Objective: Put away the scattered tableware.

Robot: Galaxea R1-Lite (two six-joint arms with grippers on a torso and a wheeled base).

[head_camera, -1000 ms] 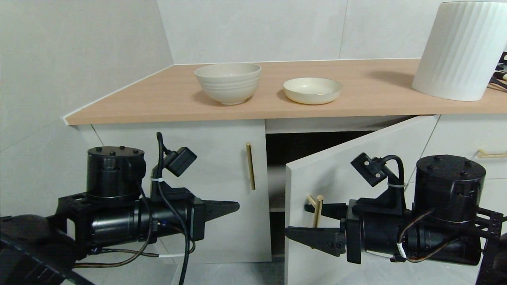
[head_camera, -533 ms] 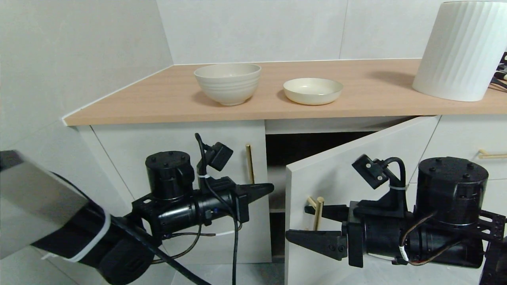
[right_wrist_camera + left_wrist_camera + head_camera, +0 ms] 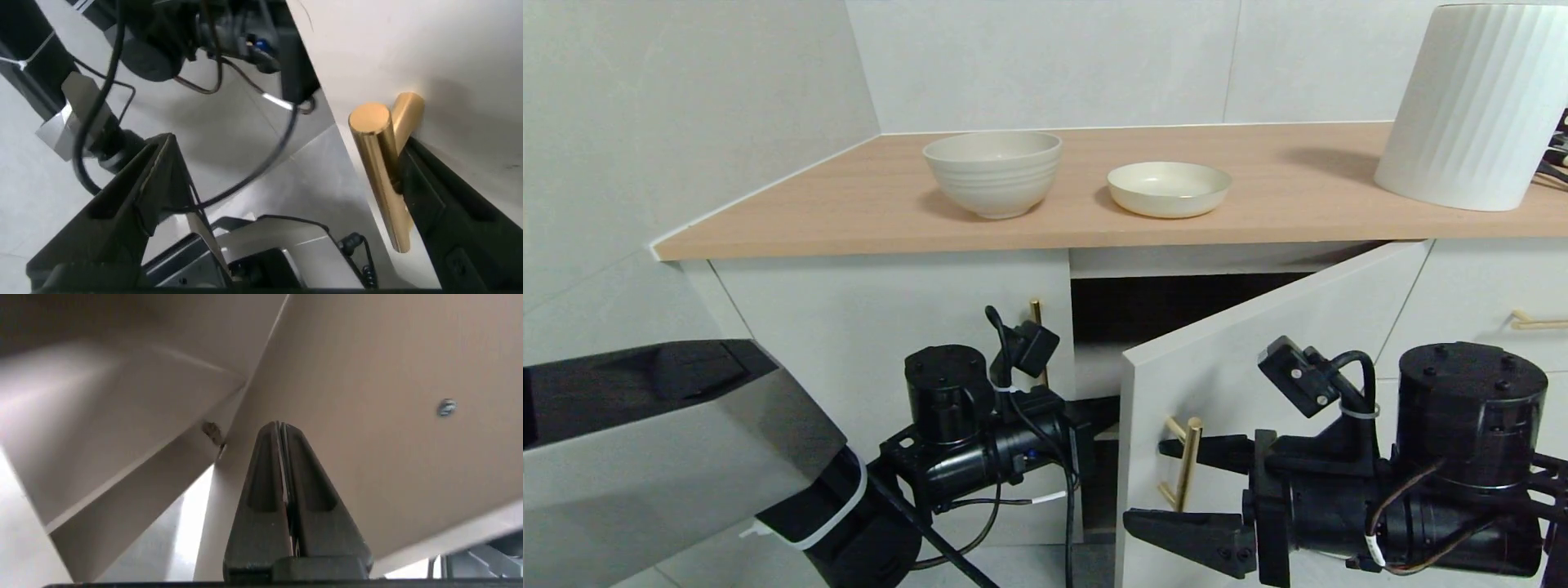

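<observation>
— Where is the tableware?

— On the wooden countertop [image 3: 849, 214]. A deep bowl [image 3: 992, 171] stands in its left half, nearer the front edge than the back. A shallow dish [image 3: 1169, 188] stands to the bowl's right, near it but apart, about as far from the front edge.

— How do they look?

— The deep bowl is off-white with faint ridges ringing its outside. The shallow dish is pale cream, low and smooth. Both are upright.

— And at the right end?

— A tall white fluted container [image 3: 1474, 106], well apart from the dish.

— The arms?

— Both are low, in front of the cabinets. The left gripper [image 3: 279, 449] has its fingers pressed flat together and points into the cabinet opening [image 3: 1176, 298], its tip just behind the free edge of the open cabinet door [image 3: 1258, 327].

— The right one?

— The right gripper [image 3: 1147, 483] is spread wide at that door's brass handle [image 3: 1186, 461], one finger above the bar's middle and one below. In the right wrist view the bar lies close against one finger; I cannot tell whether they touch.
</observation>
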